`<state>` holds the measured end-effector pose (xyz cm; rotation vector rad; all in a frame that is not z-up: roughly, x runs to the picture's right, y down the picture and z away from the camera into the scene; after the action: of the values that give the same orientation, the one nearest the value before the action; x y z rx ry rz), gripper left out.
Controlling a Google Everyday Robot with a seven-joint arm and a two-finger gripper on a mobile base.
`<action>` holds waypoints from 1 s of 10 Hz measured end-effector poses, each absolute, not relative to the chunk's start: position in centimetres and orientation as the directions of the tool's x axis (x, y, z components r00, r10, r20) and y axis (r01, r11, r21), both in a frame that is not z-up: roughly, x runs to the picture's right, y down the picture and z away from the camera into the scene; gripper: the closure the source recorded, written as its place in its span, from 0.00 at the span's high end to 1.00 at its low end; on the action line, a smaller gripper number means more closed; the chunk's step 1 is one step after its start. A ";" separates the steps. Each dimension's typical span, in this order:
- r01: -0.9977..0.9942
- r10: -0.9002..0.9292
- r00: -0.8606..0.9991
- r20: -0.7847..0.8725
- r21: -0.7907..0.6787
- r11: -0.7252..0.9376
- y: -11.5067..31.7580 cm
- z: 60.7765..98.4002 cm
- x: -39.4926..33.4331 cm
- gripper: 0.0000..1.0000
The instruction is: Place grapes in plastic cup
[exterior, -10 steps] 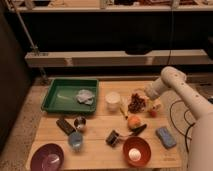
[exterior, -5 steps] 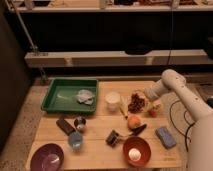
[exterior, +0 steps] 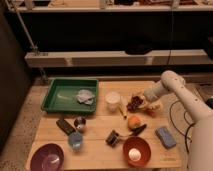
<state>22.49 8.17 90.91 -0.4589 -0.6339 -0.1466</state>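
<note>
The grapes (exterior: 133, 104), a dark reddish-purple bunch, lie on the wooden table (exterior: 100, 150) right of the middle, just right of a white cup (exterior: 113, 100). My gripper (exterior: 143, 103) comes in from the right on the white arm (exterior: 172, 85) and is down at the right side of the bunch, touching or very close to it. The plastic cup (exterior: 75, 140), small and pale blue, stands upright near the front left of the table, well away from the gripper.
A green tray (exterior: 60, 102) with a crumpled cloth (exterior: 85, 96) sits at the back left. A metal cup (exterior: 79, 122), a dark bar (exterior: 65, 125), an orange fruit (exterior: 133, 122), a blue sponge (exterior: 165, 136), a purple bowl (exterior: 47, 157) and a red bowl (exterior: 136, 150) are spread over the front.
My gripper has dropped slightly and edged left onto the grapes. The grapes and the red item beside them have shifted slightly; nothing else on the table has moved.
</note>
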 end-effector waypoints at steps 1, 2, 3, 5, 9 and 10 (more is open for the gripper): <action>0.265 0.011 0.799 0.601 -0.368 0.891 8.2 90.9 22.4 0.07; 0.258 0.014 0.803 0.596 -0.368 0.893 8.0 90.8 22.7 0.01; 0.244 0.022 0.805 0.593 -0.365 0.898 7.6 90.6 23.0 0.00; 0.205 0.048 0.802 0.595 -0.350 0.914 6.0 89.2 23.9 0.00; 0.144 0.074 0.771 0.632 -0.287 0.947 -0.3 83.9 24.8 0.00; 0.136 0.077 0.756 0.650 -0.270 0.953 -2.0 82.2 24.7 0.00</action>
<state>24.75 -2.03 82.25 -0.3123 -0.7163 -0.0328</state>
